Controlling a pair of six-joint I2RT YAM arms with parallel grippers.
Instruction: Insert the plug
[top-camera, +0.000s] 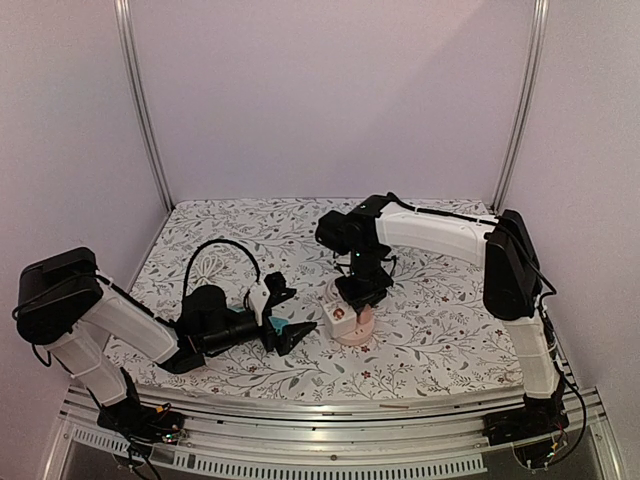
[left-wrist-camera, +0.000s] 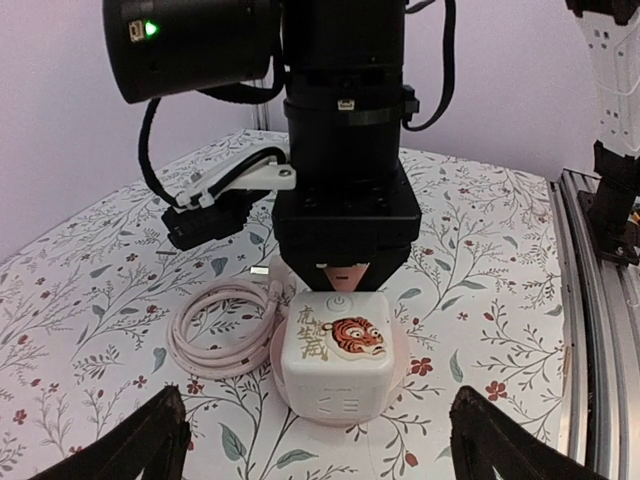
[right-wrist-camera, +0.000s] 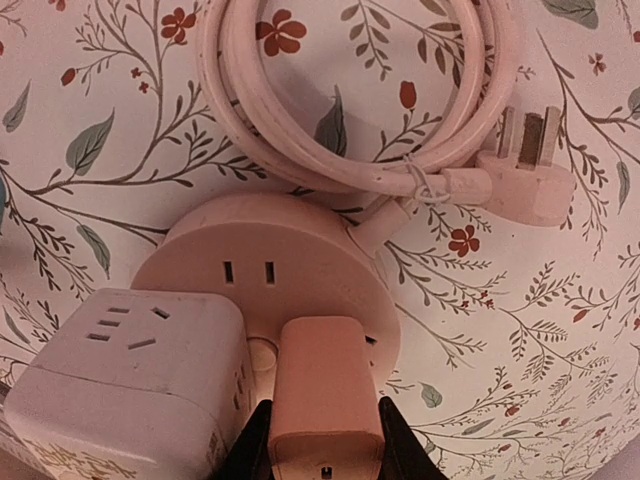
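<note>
Pink plug (right-wrist-camera: 325, 385) at the round socket base (right-wrist-camera: 250, 240)
The right gripper (right-wrist-camera: 322, 445) gripped it beside the white cube (right-wrist-camera: 130, 370); the left gripper (top-camera: 288, 316) gaped wide, further left.

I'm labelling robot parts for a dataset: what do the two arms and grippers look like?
Left arm and right arm: white links, black joints, black cables. Left gripper and right gripper: black, tapered fingers; left has white and teal trim.
</note>
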